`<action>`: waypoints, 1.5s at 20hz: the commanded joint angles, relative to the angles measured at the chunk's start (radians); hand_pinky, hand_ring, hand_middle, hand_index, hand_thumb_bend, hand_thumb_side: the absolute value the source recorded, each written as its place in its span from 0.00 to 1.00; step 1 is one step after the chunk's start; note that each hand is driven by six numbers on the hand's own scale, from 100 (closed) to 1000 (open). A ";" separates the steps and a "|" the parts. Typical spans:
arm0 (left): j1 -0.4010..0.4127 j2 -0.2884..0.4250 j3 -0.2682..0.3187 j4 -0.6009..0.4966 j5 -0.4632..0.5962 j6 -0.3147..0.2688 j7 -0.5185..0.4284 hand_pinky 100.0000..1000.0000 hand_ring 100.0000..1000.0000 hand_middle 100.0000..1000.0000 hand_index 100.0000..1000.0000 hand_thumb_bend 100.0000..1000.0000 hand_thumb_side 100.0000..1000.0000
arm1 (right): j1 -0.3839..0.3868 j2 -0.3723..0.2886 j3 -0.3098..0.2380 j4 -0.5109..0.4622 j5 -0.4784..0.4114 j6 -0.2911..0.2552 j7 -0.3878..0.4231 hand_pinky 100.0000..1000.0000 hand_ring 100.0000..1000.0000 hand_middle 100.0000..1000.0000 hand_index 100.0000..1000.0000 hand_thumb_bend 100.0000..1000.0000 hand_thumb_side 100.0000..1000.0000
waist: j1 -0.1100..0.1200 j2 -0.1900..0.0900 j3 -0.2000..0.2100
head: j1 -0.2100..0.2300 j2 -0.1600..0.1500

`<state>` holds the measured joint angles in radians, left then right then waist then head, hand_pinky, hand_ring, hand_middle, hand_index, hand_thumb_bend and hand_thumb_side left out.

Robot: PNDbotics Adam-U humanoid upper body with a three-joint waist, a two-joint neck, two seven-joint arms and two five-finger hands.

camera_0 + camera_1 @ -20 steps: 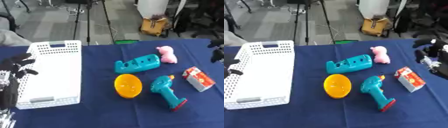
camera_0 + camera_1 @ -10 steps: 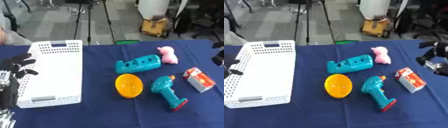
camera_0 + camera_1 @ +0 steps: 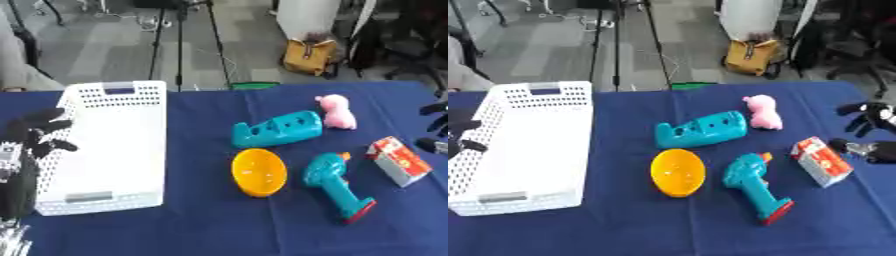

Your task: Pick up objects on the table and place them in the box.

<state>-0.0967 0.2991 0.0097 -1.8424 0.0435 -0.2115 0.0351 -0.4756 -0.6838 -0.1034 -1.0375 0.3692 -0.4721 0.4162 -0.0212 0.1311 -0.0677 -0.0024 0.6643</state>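
Observation:
A white perforated box (image 3: 109,145) stands at the table's left with nothing in it. Right of it lie a teal holder with round holes (image 3: 276,129), a pink plush pig (image 3: 336,112), a yellow bowl (image 3: 258,172), a teal toy drill (image 3: 338,185) and a small red-and-white carton (image 3: 398,161). My left hand (image 3: 35,137) hovers open above the box's left wall, fingers spread. My right hand (image 3: 871,131) hovers open at the right edge, just right of the carton, holding nothing.
The table wears a dark blue cloth (image 3: 219,225). Beyond its far edge are tripod legs (image 3: 179,45), a tan bag (image 3: 311,54) and an office chair (image 3: 411,45) on a grey floor.
My right hand has drifted down, ending beside the carton. The objects and my left hand have stayed put.

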 commanded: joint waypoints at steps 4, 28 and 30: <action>-0.005 0.024 0.000 -0.012 0.003 -0.002 -0.005 0.49 0.74 0.75 0.77 0.23 1.00 | -0.045 -0.029 0.017 0.118 0.100 -0.033 -0.054 0.58 0.68 0.79 0.87 0.58 0.51 | 0.000 -0.014 0.002 | -0.002 0.007; -0.004 0.019 -0.006 -0.015 0.008 -0.002 -0.011 0.49 0.74 0.75 0.77 0.22 1.00 | -0.144 0.029 0.035 0.304 0.474 -0.027 -0.262 0.76 0.82 0.83 0.88 0.60 0.53 | 0.018 -0.019 0.011 | -0.002 0.008; -0.003 0.018 -0.007 -0.015 0.009 -0.002 -0.012 0.49 0.74 0.75 0.77 0.22 1.00 | -0.153 0.034 0.033 0.320 0.505 -0.029 -0.278 0.76 0.82 0.83 0.88 0.60 0.53 | 0.019 -0.019 0.013 | -0.002 0.007</action>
<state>-0.0959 0.2992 0.0031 -1.8424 0.0478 -0.2117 0.0264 -0.6077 -0.6263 -0.0614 -0.7202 0.8515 -0.5006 0.1516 -0.0010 0.1276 -0.0550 -0.0023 0.6682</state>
